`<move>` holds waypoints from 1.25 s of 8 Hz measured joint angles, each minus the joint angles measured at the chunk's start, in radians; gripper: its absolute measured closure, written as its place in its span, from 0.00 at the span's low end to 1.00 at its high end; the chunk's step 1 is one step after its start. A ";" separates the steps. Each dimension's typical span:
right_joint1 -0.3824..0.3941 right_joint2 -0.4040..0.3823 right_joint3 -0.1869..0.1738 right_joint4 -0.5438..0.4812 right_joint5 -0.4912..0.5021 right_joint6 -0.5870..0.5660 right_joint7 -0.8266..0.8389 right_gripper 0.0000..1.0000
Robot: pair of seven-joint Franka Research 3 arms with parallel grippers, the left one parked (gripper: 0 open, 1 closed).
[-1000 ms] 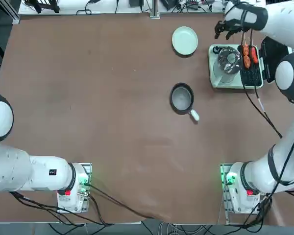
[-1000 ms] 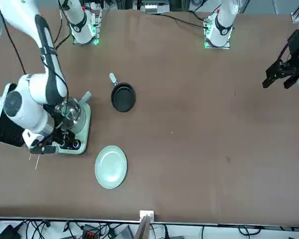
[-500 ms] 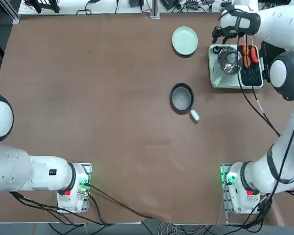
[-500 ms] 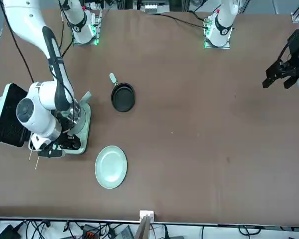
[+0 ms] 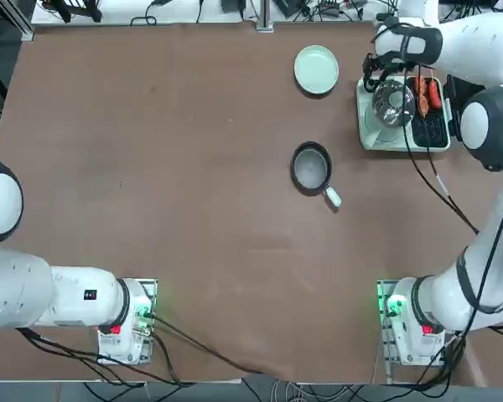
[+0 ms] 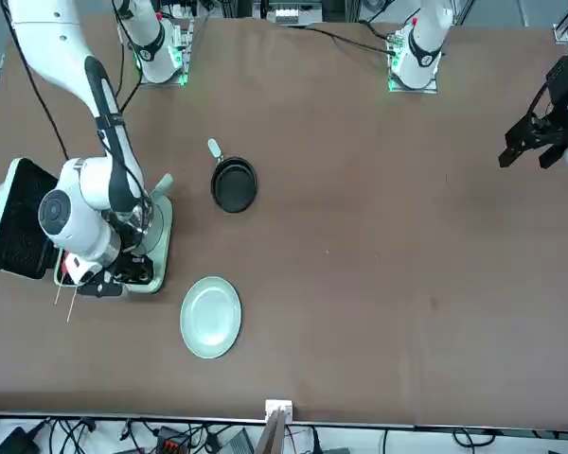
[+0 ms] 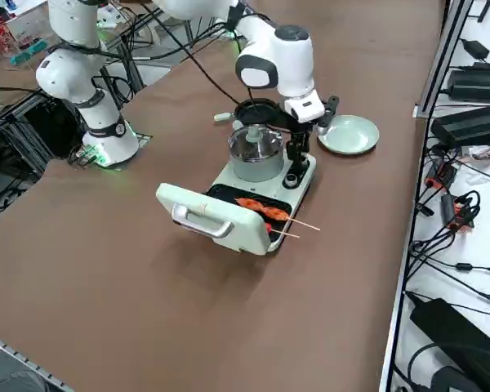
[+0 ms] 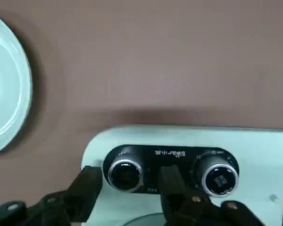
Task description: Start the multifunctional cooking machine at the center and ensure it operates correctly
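Observation:
The multifunctional cooking machine stands at the table's far right, pale green-white, with a glass-lidded pot, a black grill plate carrying skewered sausages, and its hinged lid folded open. My right gripper hangs over the machine's knob corner. In the wrist view two round knobs sit on a black panel. The gripper is open, its fingers on either side of one knob, with a gap still showing. The second knob stands free. From the side, the gripper reaches down beside the pot.
A round pale green plate lies just left of the machine. A small black frying pan with a white handle sits nearer the table's middle. The table's far edge and cables run close behind the machine.
My right gripper has moved down and in over the machine's knob corner, and its fingers have drawn closer together around the knob.

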 joint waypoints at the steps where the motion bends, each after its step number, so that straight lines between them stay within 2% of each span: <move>1: 0.000 0.002 0.000 -0.005 0.000 0.006 0.000 0.25; 8: 0.001 0.018 0.001 -0.010 0.000 0.039 0.000 0.33; 10: 0.002 0.018 0.003 -0.010 0.004 0.040 0.000 0.44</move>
